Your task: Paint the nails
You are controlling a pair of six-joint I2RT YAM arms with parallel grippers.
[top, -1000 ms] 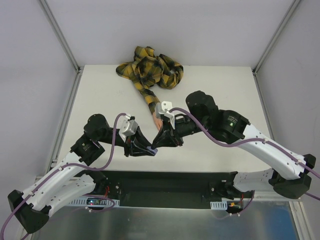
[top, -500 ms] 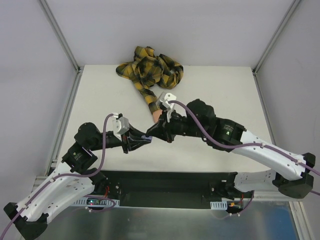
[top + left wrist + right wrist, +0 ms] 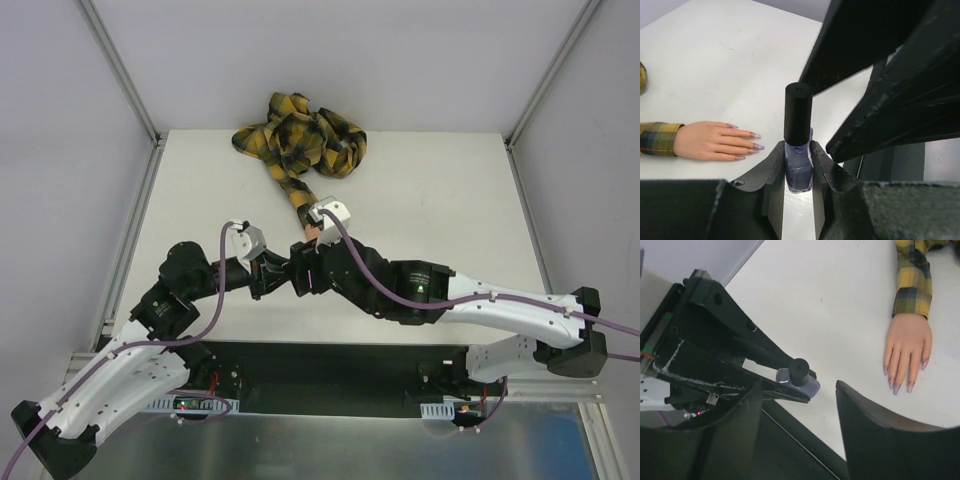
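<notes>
A peach mannequin hand (image 3: 710,141) lies flat on the white table, its pinkish-purple nails (image 3: 756,146) pointing toward my grippers. The hand (image 3: 907,345) and nails (image 3: 896,388) also show in the right wrist view. My left gripper (image 3: 798,152) is shut on a small dark purple bottle (image 3: 799,172) with its black cap (image 3: 798,112) on. My right gripper (image 3: 799,386) is open, hanging above the bottle (image 3: 810,385), one finger on each side of the cap (image 3: 799,371) without touching it. In the top view the two grippers meet just in front of the hand (image 3: 312,233).
The yellow-black plaid sleeve (image 3: 300,140) lies bunched at the table's far edge, running down to the hand. The table's front edge (image 3: 330,342) is close behind the grippers. Metal frame posts (image 3: 120,70) stand at the back corners.
My right gripper, shut at the bottle's cap before, has opened and now stands over it. Both arms shifted, the right one swinging left and lower. The left gripper kept the bottle.
</notes>
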